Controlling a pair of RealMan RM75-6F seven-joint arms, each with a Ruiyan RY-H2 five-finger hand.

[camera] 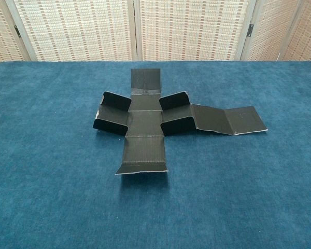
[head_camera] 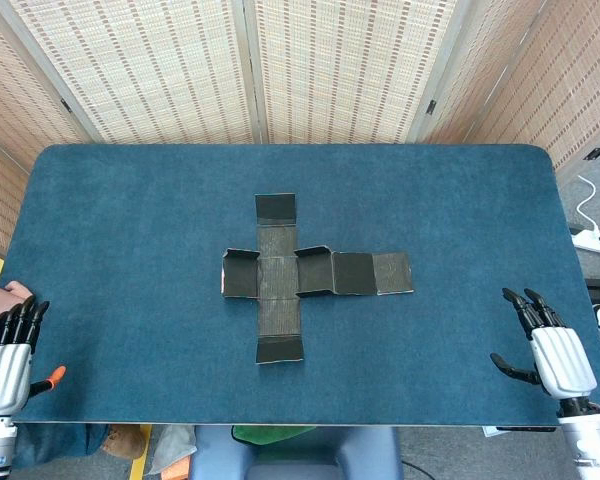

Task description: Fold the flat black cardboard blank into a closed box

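Cardboard blank (head_camera: pixel 295 277) is left mid-worktop (head_camera: pixel 130 250); flaps could be creased wrongly by spread, empty fingers (head_camera: pixel 528 305) of both hands.

Blue-carpeted table (head_camera: pixel 130 250); woven folding screens (head_camera: pixel 340 60) behind; white power strip (head_camera: pixel 592 238) on floor right.

One black cardboard blank (head_camera: pixel 290 275) lies on the one blue table (head_camera: pixel 120 250), spread in a cross shape. Two robot hands are in the head view: the left hand (head_camera: pixel 7 350) at the near left edge and the right hand (head_camera: pixel 550 345) at the near right edge. Behind the table stand several woven screen panels (head_camera: pixel 330 65). One white power strip (head_camera: pixel 595 238) lies on the floor at the right.
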